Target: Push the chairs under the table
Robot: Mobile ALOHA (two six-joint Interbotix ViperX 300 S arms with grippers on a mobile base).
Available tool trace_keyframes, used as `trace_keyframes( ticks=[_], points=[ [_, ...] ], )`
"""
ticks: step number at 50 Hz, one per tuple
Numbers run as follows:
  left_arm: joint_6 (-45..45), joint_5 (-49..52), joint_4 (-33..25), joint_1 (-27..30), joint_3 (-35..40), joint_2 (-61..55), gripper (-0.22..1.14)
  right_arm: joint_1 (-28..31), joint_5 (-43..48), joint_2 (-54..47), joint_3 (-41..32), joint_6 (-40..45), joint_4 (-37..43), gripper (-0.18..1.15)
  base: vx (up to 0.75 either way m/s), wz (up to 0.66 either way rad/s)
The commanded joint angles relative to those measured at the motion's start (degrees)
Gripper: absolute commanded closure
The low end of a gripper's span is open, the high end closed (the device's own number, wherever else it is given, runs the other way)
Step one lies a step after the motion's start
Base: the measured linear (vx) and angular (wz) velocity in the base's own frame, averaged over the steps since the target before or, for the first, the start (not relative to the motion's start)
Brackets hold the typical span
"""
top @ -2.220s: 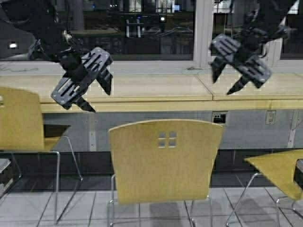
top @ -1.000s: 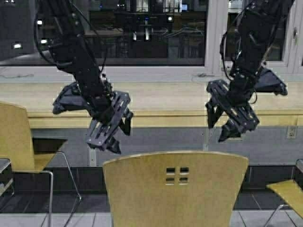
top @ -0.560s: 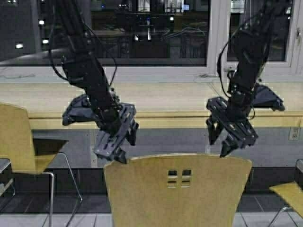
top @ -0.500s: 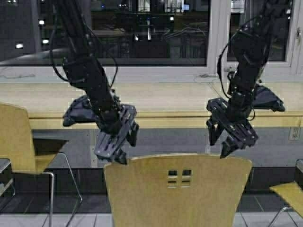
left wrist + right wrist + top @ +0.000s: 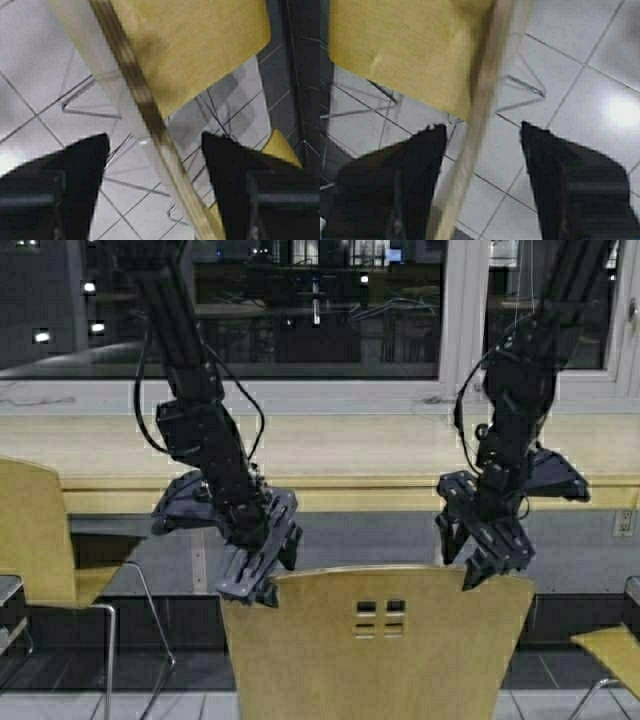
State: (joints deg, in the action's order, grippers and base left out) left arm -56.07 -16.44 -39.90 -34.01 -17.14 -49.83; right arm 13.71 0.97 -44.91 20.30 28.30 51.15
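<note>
Currently both claws open, left claw [image 5: 262,575] and right claw [image 5: 485,558] straddling the chair [image 5: 375,640] backrest top. Uneven grip could twist chair off-line from table [image 5: 330,455].

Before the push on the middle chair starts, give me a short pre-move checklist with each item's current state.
1. Left tool at the middle chair backrest's top edge: ok, at its left corner.
2. Right tool at the same edge: ok, at the right corner.
3. Each tool straddles the backrest edge, fingers open: ok, both wrist views show the edge between the fingers.
4. Chair lined up facing the table: ok, backrest parallel to the table's front edge.
5. Space under the table ahead of the chair: cannot tell, backrest hides it.
6. Neighbouring chair on the left apart from the middle one: ok.
</note>
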Motion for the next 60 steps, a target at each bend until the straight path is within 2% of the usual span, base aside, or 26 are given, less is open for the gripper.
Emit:
trace_keyframes(
  ticks=[1,19,34,38,43,50,54,60],
  points=[
    [0.0,-0.3,-0.1,1.0,2.2,-0.3,0.00,-0.2,-0.7,-1.7,-3.4,-0.1,-0.1,0.13,0.01,0.00],
    [-0.1,-0.2,-0.1,3.0,6.7,-5.6,0.00,-0.2,-2.5,-10.5,-11.2,-0.2,-0.1,0.13,0.01,0.00],
    [0.0,-0.2,-0.1,3.2,13.7,-10.4,0.02,-0.2,-4.2,-13.6,-14.8,-2.9,-0.3,0.16,0.02,0.01],
    [-0.1,-0.2,-0.1,3.0,14.9,-10.8,0.04,-0.2,-4.4,-13.7,-15.1,-4.3,-0.4,0.24,0.04,0.01],
    [-0.1,-0.3,-0.1,3.0,15.8,-11.1,0.12,-0.2,-4.5,-13.7,-15.6,-5.8,-0.3,0.47,0.04,0.01],
    [-0.1,-0.2,-0.5,3.4,16.5,-11.3,0.34,-0.2,-6.7,-13.4,-16.1,-6.9,-0.3,0.79,0.03,0.01],
    [-0.1,-0.3,-1.1,3.5,16.6,-11.2,0.43,-0.1,-8.3,-13.1,-16.1,-7.0,-0.3,0.86,0.03,-0.01],
    [0.0,-0.3,-1.9,3.8,17.5,-11.3,0.49,0.0,-9.3,-12.1,-15.5,-7.8,-0.4,0.86,0.06,-0.02]
  ],
)
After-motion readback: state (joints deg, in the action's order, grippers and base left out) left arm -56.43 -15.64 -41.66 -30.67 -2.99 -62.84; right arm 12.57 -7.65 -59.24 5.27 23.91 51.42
